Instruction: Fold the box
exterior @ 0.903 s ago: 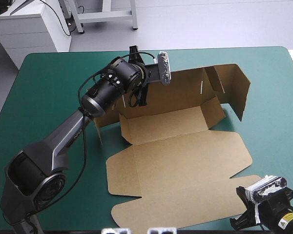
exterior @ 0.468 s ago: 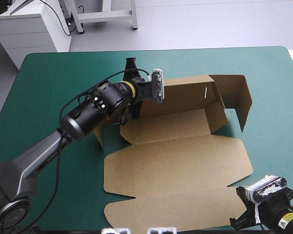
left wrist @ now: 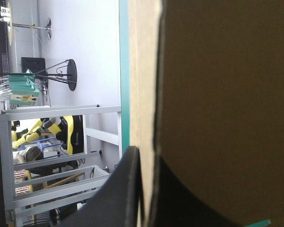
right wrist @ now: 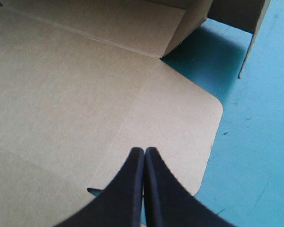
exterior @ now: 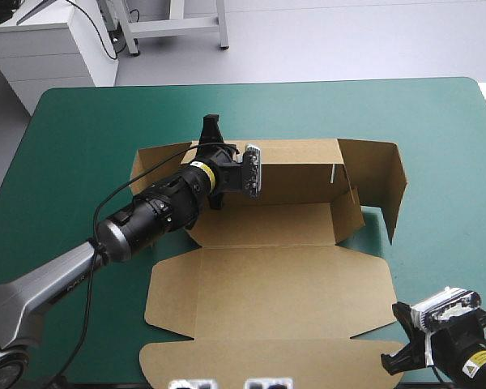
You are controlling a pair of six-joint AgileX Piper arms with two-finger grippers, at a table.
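The brown box [exterior: 267, 275] lies open in the middle of the table, its floor and lid flat. Its far long wall [exterior: 296, 166] stands upright, and end flaps are raised at both ends. My left gripper [exterior: 212, 154] is shut on the top edge of that wall near its left end, one black finger on each side. In the left wrist view the board's edge [left wrist: 144, 94] runs between the fingers [left wrist: 123, 189]. My right gripper [exterior: 398, 356] is shut and holds nothing. It hovers just above the lid's [right wrist: 85, 94] near right corner.
The right end flap [exterior: 393, 182] stands tall and angled toward the table's right edge. A smaller flap [exterior: 158, 162] rises at the left end. The teal-green cover [exterior: 81, 146] shows around the box on every side but the near one.
My left gripper has swung nearer, turning the whole box square to the table. The right gripper has barely moved.
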